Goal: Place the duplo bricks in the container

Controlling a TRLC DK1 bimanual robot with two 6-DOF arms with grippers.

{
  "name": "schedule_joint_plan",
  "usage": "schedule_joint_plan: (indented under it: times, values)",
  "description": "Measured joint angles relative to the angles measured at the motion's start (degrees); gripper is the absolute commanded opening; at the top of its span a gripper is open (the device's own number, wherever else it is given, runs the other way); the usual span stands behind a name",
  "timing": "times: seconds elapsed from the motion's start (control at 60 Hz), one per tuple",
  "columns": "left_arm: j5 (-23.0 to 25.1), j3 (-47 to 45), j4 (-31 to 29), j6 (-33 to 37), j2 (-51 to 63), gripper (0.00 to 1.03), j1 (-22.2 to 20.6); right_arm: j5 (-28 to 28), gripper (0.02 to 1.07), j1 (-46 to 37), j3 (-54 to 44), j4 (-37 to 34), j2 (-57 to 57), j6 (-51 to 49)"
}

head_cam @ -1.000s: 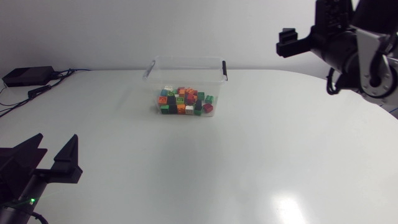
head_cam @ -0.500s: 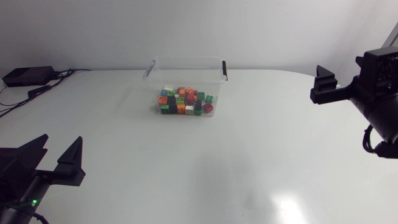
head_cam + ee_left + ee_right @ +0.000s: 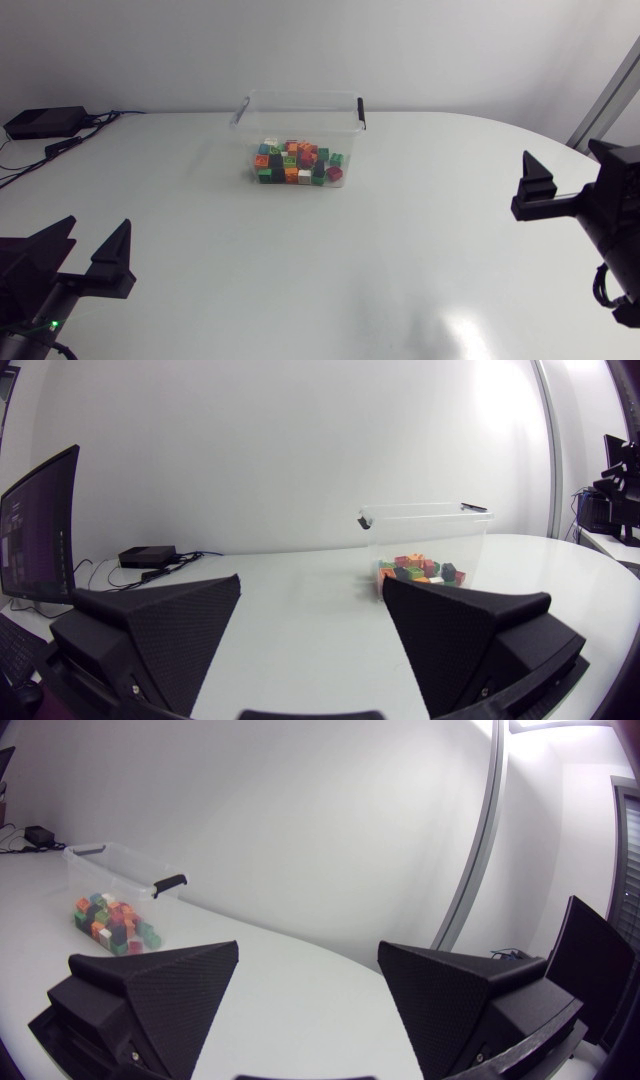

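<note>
head view: the clear container (image 3: 300, 118) stands at the far middle of the table (image 3: 300, 280). the duplo bricks (image 3: 295, 163) lie heaped on its floor. i see none loose on the table, so the task looks done. the left gripper (image 3: 93, 240) sits at the near left and the right gripper (image 3: 562, 180) at the right edge. both are well apart from the container, likely parked out of the way.

left wrist view: its fingers (image 3: 170, 630) are spread wide and hold nothing, with the container ahead to the right.

right wrist view: its fingers (image 3: 160, 995) are likewise wide apart and empty, with the container far ahead, off to one side.
</note>
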Motion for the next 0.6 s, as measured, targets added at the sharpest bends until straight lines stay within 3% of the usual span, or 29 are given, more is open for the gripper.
schedule_joint_plan:
  times: [0.6]
  values:
    - [1.0,0.0,-0.2,-0.5,0.0,0.99,0.8,-5.5,1.03,-1.6,-9.6,-8.8,-18.1,6.6]
